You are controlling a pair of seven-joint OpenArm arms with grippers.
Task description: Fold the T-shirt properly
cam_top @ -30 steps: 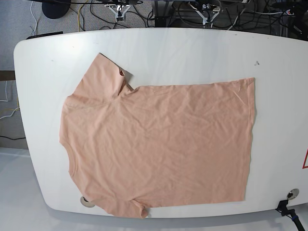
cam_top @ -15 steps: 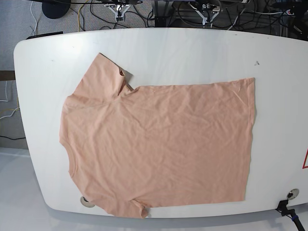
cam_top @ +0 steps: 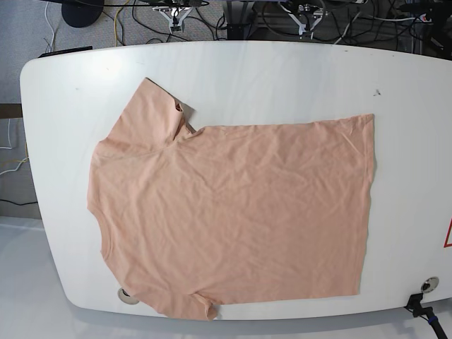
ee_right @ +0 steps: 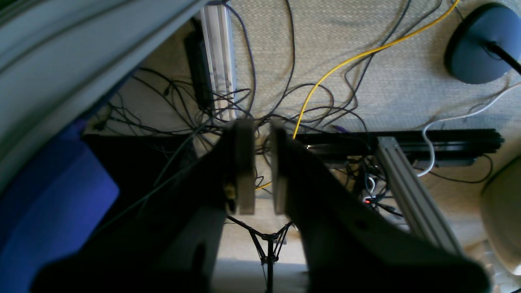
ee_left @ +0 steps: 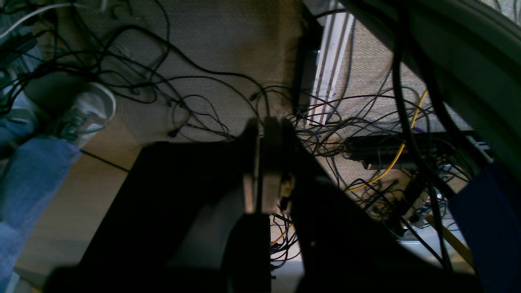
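Peach-pink cotton, lightly wrinkled, makes up the short-sleeved T-shirt (cam_top: 240,212), which lies spread on the smooth white tabletop (cam_top: 296,78) with no fold made, so by my reckoning all the folding is left to do. Its long axis runs left to right, the scooped neck opening pointing left and the straight hem right, one sleeve reaching far and the other (its cuff a little crumpled) bunched at the near edge. The black left gripper (ee_left: 260,162) has its blurred fingers almost pressed together, and the black right gripper (ee_right: 263,167) shows a narrow gap, pinching nothing.
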